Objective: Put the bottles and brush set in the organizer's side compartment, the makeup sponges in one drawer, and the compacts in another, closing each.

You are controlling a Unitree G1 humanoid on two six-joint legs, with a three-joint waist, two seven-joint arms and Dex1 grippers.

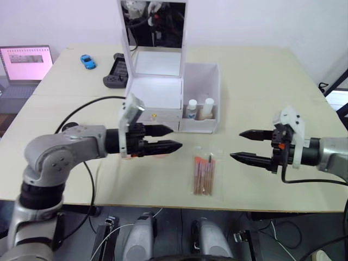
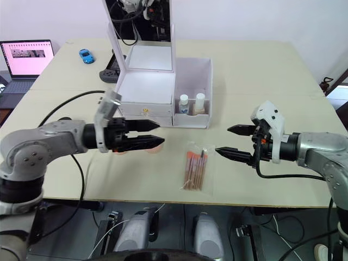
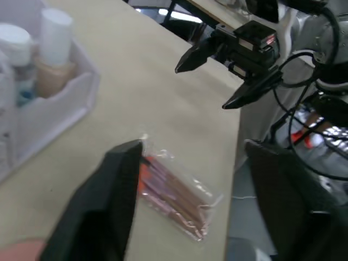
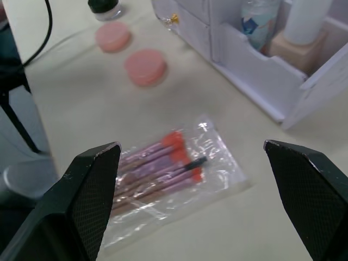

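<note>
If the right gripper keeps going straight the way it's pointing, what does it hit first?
Either the left gripper or the table top: the right gripper is open, beside the brush set. Whether the two grippers' heights match is unclear, so I can't say which comes first.

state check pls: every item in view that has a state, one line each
left gripper: open, empty, above the table
right gripper: open, empty, beside the brush set
brush set: in its clear bag, flat on the table, outside the organizer
bottles: two, upright in the side compartment
organizer: lid up
organizer drawers: shut
pink compacts: two, on the table
laptop: open, screen lit
</note>
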